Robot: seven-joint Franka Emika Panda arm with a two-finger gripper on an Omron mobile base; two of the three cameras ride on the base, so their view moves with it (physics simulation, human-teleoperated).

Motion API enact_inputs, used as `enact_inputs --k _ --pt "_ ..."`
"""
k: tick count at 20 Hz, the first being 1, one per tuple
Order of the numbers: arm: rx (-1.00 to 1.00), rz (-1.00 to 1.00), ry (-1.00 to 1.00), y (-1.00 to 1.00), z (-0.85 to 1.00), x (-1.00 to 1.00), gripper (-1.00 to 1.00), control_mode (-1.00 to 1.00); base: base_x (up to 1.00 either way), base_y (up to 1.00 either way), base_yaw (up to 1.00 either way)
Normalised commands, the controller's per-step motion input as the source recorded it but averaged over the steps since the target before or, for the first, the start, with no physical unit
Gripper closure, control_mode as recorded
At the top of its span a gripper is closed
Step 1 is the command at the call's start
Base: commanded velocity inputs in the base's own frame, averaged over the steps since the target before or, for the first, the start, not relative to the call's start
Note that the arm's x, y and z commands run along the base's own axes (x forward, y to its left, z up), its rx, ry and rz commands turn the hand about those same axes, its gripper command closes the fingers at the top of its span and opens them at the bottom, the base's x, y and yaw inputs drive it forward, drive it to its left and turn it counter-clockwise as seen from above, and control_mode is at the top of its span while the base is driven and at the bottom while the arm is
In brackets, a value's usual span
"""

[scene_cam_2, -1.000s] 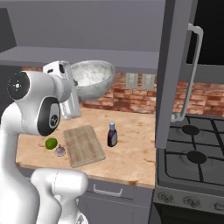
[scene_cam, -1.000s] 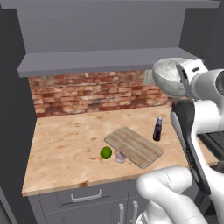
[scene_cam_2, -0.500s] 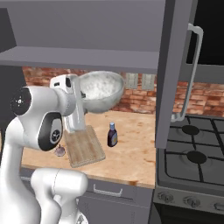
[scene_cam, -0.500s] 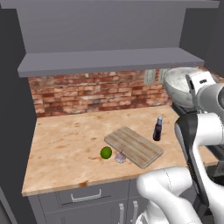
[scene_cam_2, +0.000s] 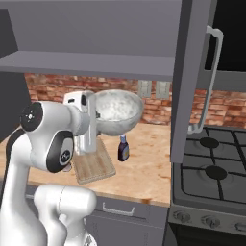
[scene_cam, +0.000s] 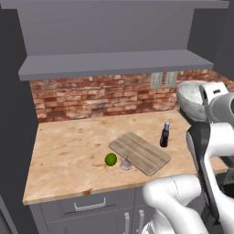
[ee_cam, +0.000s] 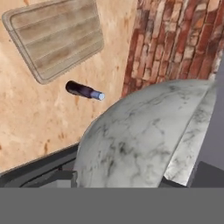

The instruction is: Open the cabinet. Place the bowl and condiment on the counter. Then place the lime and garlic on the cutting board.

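The cabinet stands open, its shelf (scene_cam: 114, 64) bare and its right door (scene_cam_2: 192, 72) swung out. My gripper (scene_cam_2: 95, 114) is shut on the rim of the marbled grey-white bowl (scene_cam_2: 116, 110), holding it in the air above the right end of the counter (scene_cam: 68, 151). In the hand view the bowl (ee_cam: 144, 135) hides my fingertips. The dark condiment (scene_cam: 164, 135) bottle stands upright on the counter, just right of the cutting board (scene_cam: 139, 153). The lime (scene_cam: 110, 159) and the garlic (scene_cam: 125, 164) lie on the counter at the board's left corner, off the board.
A brick wall (scene_cam: 100, 96) with outlets backs the counter. A gas stove (scene_cam_2: 211, 168) adjoins the counter on the right, below the open door. Grey drawers (scene_cam: 87, 205) run under the counter's front edge.
My arm has carried the bowl to the right and a little lower, away from the cabinet shelf and toward the right end of the counter. The things on the counter have not moved.
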Motion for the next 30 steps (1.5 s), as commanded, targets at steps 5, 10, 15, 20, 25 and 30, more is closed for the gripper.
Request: enact_inputs --k 5,10,15,20,25,30 --pt "0.07 -0.02 0.04 -0.22 -0.19 0.00 1.00 -1.00 0.00 0.00 0.00" --pt "0.03 -0.02 0.01 -0.20 -0.29 -0.05 1.00 -1.00 0.00 0.00 0.00" --pt "0.00 -0.01 0.00 -0.13 -0.35 -0.07 1.00 -1.00 0.00 0.00 0.00" --pt "0.00 -0.02 0.00 0.00 -0.39 0.00 1.00 -1.00 0.00 0.00 0.00" --pt "0.00 -0.03 0.00 -0.05 -0.30 0.00 1.00 -1.00 0.00 0.00 0.00" --pt "0.00 0.00 0.00 -0.20 -0.27 0.00 1.00 -1.00 0.00 0.00 0.00"
